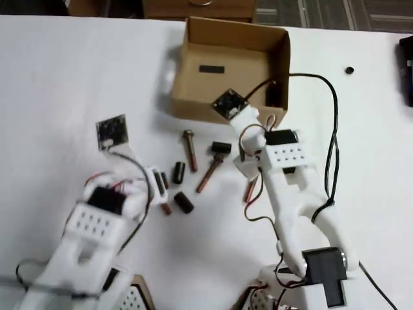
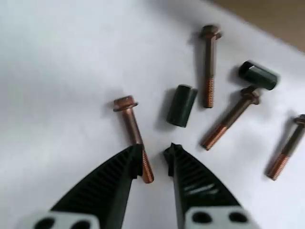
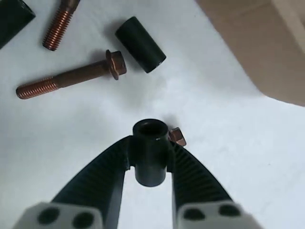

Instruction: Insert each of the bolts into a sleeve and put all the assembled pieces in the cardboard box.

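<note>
My right gripper (image 3: 150,160) is shut on a black sleeve (image 3: 150,151), held upright just over the table, its bore facing the camera. A copper bolt head (image 3: 177,137) lies right behind it. Another bolt (image 3: 71,78) and a loose sleeve (image 3: 140,44) lie farther off. My left gripper (image 2: 155,155) is open, low over the table, and a bolt (image 2: 133,136) has its threaded end against one finger (image 2: 126,164). Beyond lie a sleeve (image 2: 182,105), two bolts (image 2: 209,62) (image 2: 231,117) and another sleeve (image 2: 258,75). The cardboard box (image 1: 193,39) stands open at the back.
A black cable (image 1: 332,148) loops from the box's corner down along the right arm (image 1: 297,194). A small dark knob (image 1: 349,70) lies at the back right, and a dark object (image 1: 406,61) sits at the right edge. The left arm (image 1: 90,226) fills the front left.
</note>
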Available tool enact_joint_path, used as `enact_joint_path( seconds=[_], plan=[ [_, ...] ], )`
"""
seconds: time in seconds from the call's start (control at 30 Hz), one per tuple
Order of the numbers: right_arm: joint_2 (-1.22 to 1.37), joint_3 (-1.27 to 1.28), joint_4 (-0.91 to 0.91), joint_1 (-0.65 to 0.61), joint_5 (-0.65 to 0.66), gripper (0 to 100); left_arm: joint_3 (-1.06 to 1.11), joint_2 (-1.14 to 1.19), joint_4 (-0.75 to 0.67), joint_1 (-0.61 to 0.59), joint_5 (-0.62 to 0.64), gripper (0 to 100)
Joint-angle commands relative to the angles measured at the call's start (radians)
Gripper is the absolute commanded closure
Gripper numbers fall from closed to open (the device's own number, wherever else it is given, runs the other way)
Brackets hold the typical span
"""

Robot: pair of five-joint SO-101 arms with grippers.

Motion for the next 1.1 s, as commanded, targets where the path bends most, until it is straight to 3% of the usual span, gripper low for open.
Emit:
enact_joint_path(
  seconds=[0.0, 0.23, 1.07],
  plan=[
    [-0.054, -0.002, -0.012, 0.010, -0.006, 97.8, -0.154, 0.186, 0.060, 0.011, 0.034, 88],
    [-0.054, 0.041, -0.013, 0.012, -0.006, 97.8, -0.255, 0.333, 0.094, 0.009, 0.091, 88],
    [-0.054, 0.046, -0.013, 0.012, -0.006, 97.8, -0.257, 0.726, -0.196, -0.048, 0.126, 88]
  ],
)
